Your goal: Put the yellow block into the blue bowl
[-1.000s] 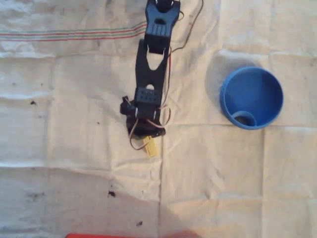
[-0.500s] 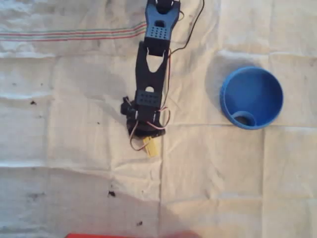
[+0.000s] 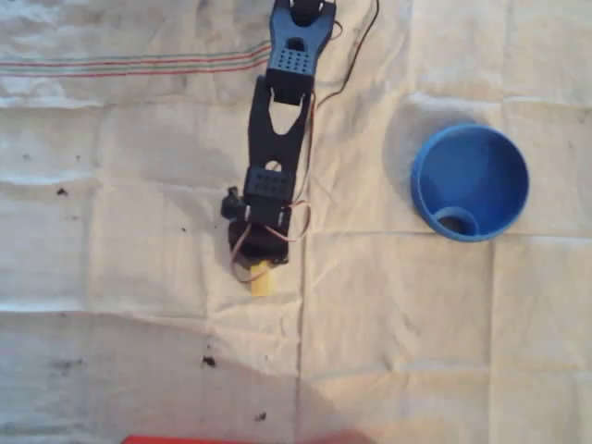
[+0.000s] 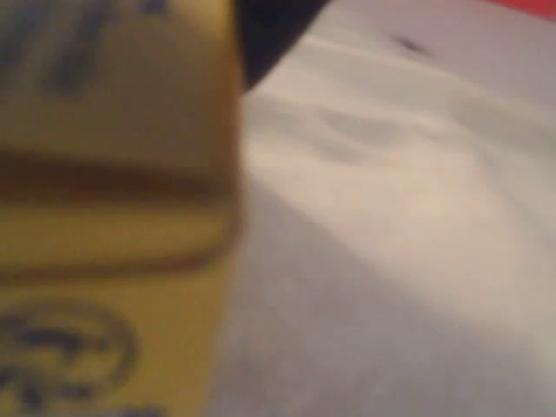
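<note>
The gripper (image 3: 259, 268) is pinching the yellow block (image 3: 262, 281): in the overhead view the block's free end sticks out just below the jaws, and in the wrist view the yellow block (image 4: 113, 217) sits blurred and huge right against the lens, with the cloth (image 4: 391, 261) beyond it. That reads as a block clamped — though how high off the table, if at all, the pictures do not say.

So the grasp step looks finished and the carry to the bowl is what follows. The blue bowl (image 3: 470, 182) lies well apart from the jaws, off to the picture's right and a little above them in the overhead view. That calls for whatever lift is needed and a swing toward that side, keeping the pinch firm, until the jaws hang over the bowl's opening (not its rim), and only then a release.

Against the earlier overhead frames, the arm has turned slightly toward the picture's left — the block now points nearly straight down rather than angling right. The bowl has not moved.
</note>
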You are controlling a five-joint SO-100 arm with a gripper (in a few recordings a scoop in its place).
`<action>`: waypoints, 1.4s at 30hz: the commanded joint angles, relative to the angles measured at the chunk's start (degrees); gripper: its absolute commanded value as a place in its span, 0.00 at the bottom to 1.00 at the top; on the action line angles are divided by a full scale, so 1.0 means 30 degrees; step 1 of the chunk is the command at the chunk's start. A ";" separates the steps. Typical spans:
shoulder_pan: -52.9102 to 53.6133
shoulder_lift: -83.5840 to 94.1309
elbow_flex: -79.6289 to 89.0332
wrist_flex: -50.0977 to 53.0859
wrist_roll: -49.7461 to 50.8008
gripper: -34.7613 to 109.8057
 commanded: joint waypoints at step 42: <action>-1.7285 0.9287 -0.1055 0.6768 1.3477 0.24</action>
